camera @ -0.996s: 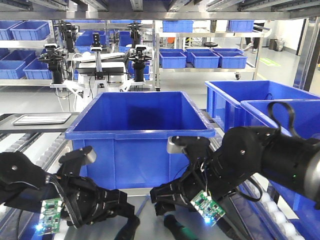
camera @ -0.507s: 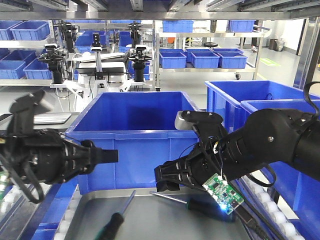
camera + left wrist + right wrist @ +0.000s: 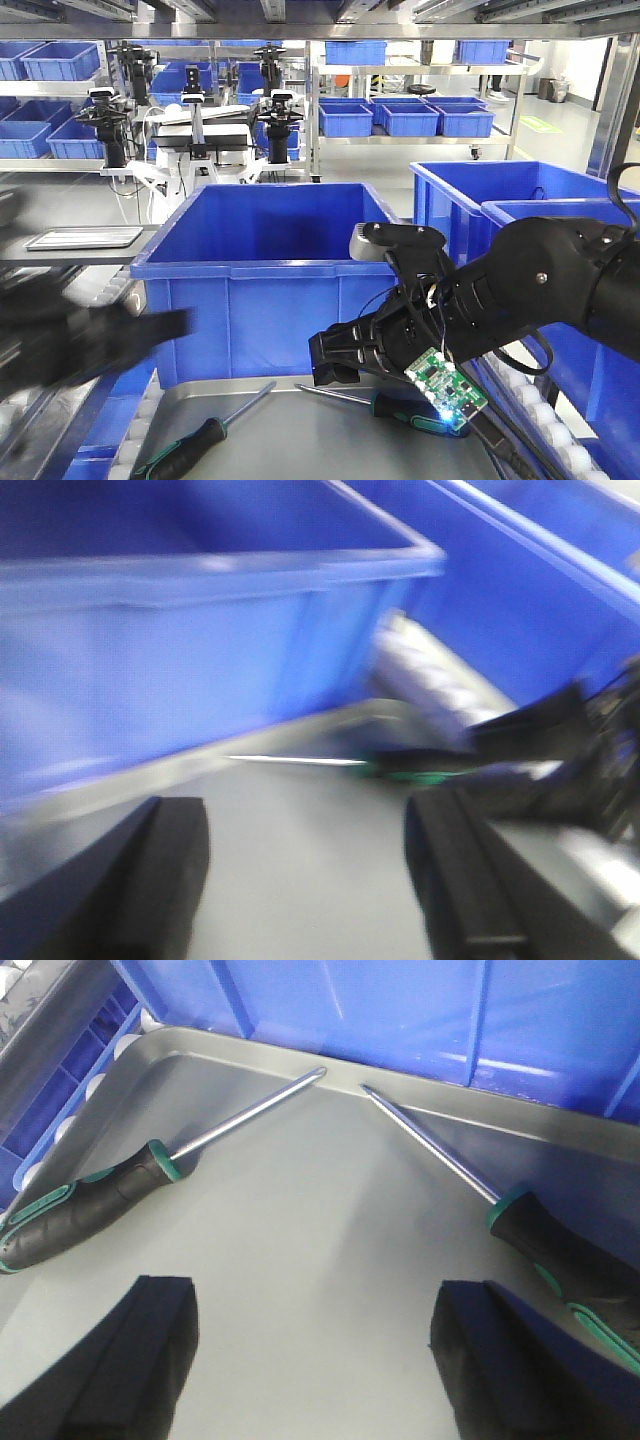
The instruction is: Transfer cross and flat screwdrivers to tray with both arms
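Observation:
Two screwdrivers with black-and-green handles lie in the grey tray [image 3: 300, 1230], their shaft tips nearly meeting at its far rim. The left screwdriver [image 3: 75, 1210] [image 3: 190, 443] points up-right. The right screwdriver [image 3: 555, 1255] [image 3: 398, 405] points up-left, and in the blurred left wrist view it shows as a silver shaft on a green handle [image 3: 300, 761]. My right gripper [image 3: 320, 1355] [image 3: 335, 365] hangs open over bare tray between the two handles. My left gripper [image 3: 310, 870] is open too, with nothing in it; the left arm [image 3: 80, 340] is a motion blur at the left.
A deep blue crate [image 3: 270, 250] stands right behind the tray, touching its far rim. More blue crates [image 3: 500, 200] stand at the right. White conveyor rollers [image 3: 130, 1045] run along the tray's left side. Another flat metal tray [image 3: 80, 237] lies far back left.
Both grippers rose from low over the tray, leaving the screwdrivers lying in it. The right arm has held still for half a second; the left arm is moving fast at the left.

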`<state>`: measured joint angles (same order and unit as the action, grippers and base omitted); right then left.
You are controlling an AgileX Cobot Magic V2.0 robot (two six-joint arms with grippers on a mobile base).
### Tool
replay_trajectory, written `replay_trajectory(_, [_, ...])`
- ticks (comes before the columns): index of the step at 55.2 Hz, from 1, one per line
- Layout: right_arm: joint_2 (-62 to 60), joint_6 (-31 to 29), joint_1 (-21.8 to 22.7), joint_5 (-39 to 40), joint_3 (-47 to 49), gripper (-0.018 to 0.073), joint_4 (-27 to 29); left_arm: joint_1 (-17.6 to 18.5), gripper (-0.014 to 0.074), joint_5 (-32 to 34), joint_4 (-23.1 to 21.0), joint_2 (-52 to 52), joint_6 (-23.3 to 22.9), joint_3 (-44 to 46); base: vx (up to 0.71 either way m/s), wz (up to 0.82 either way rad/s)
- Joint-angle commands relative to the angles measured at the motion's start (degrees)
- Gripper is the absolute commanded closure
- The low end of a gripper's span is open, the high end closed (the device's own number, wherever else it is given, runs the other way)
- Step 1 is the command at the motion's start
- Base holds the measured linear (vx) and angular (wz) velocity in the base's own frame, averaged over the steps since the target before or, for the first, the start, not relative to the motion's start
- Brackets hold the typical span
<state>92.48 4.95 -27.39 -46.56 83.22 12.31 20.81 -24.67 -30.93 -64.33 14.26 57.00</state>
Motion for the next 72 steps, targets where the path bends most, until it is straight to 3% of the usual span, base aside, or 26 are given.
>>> replay_trajectory(1, [-2.5,0.0,0.1,3.0,1.9,-0.0008,0.5,-1.1,0.0171,8.7,7.8,9.1,-6.0,-6.0,0.00,0.00])
replay_trajectory(9, [-2.5,0.0,0.1,2.8,1.9,-0.0008,0.5,-5.6,0.0301,14.1,18.6,22.3,-14.3,-20.2,0.00,0.00])
replay_trajectory(12, [-2.5,0.0,0.1,2.8,1.9,-0.0008,0.5,-7.7,0.0357,15.7,21.3,27.7,-15.0,-26.0,0.00,0.00])
replay_trajectory(26, [-2.5,0.0,0.1,2.8,1.9,-0.0008,0.5,-15.4,0.0605,22.2,23.0,46.8,-15.2,-45.9,0.00,0.00])
replay_trajectory(39, [-2.5,0.0,0.1,2.8,1.9,-0.0008,0.5,-18.7,0.0603,23.8,23.1,60.9,-15.3,-57.0,0.00,0.00])
replay_trajectory(45, [-2.5,0.0,0.1,2.7,1.9,-0.0008,0.5,-19.7,0.0603,20.5,23.1,66.3,-15.6,-57.0,0.00,0.00])
replay_trajectory(72, [-2.4,0.0,0.1,1.9,1.9,-0.0008,0.6,-20.1,0.0602,20.9,23.1,65.0,-15.6,-57.0,0.00,0.00])
